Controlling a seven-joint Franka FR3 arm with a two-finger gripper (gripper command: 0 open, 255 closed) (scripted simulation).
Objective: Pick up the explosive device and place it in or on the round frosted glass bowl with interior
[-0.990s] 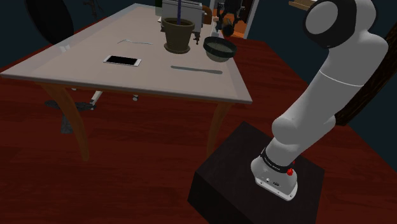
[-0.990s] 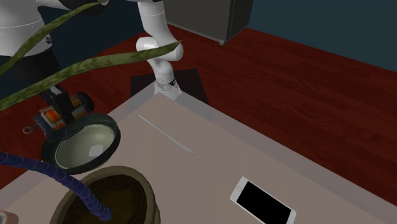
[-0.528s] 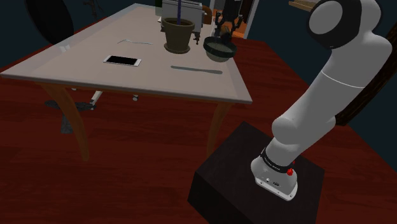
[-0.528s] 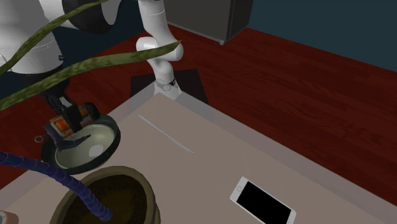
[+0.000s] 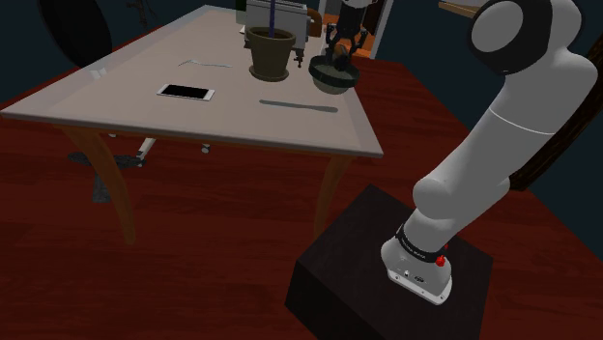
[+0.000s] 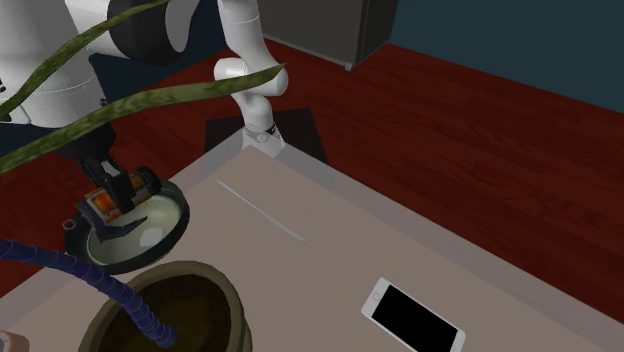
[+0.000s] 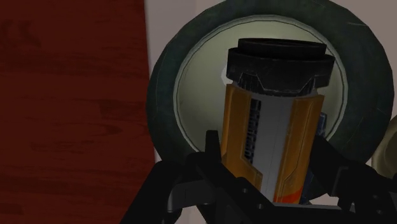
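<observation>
This looks like a room in a home, perhaps a dining room or study. A pale surface (image 5: pixel 126 106) stands on curved wooden legs (image 5: pixel 116 193) over a dark red plank floor (image 5: pixel 213 222). On it sit a brown plant pot (image 5: pixel 270 50) with long green leaves (image 6: pixel 150 100) and a smartphone (image 5: pixel 186 92). Dark blue walls (image 6: pixel 520 35) and a dark cabinet (image 6: pixel 335 25) stand at the room's edge.
</observation>
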